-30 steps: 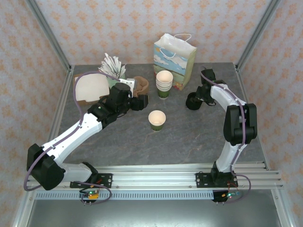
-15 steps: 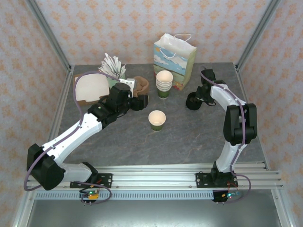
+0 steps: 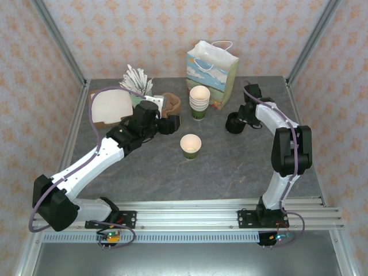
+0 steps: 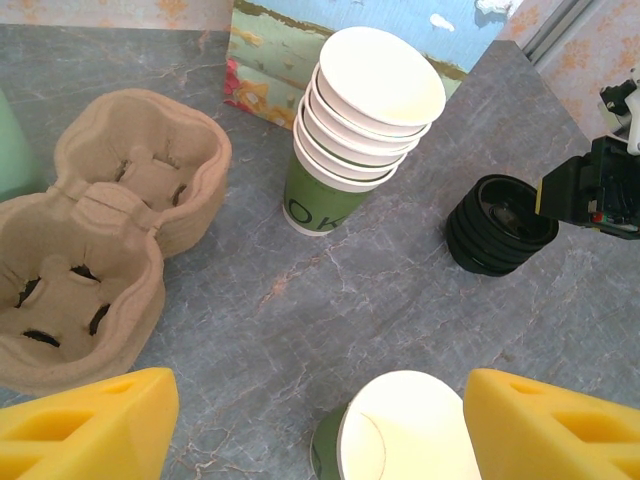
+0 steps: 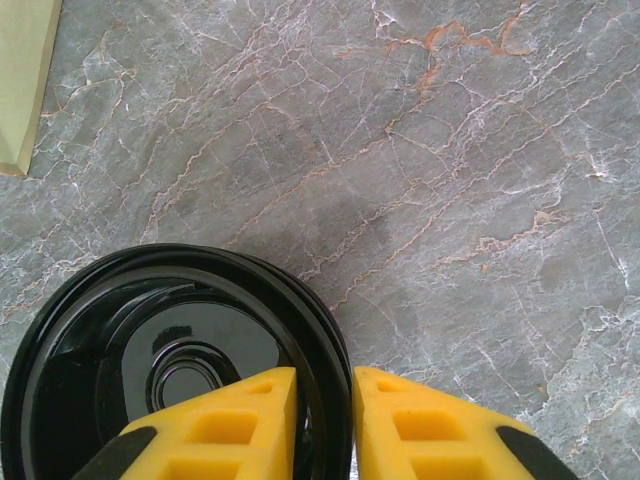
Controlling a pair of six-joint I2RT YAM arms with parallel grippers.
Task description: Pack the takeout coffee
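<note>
The takeout coffee cup, cream with a green lower band, stands open-topped and lidless mid-table. It shows in the left wrist view between my yellow fingers. My left gripper is open, set wide to either side of the cup and apart from it. A pile of black lids sits at the right. My right gripper is closing on the top lid's rim, one finger inside and one outside.
A stack of lidless cups stands before the printed paper bag. Brown pulp cup carriers lie left of the stack. A box with a white sheet and sachets sit at back left.
</note>
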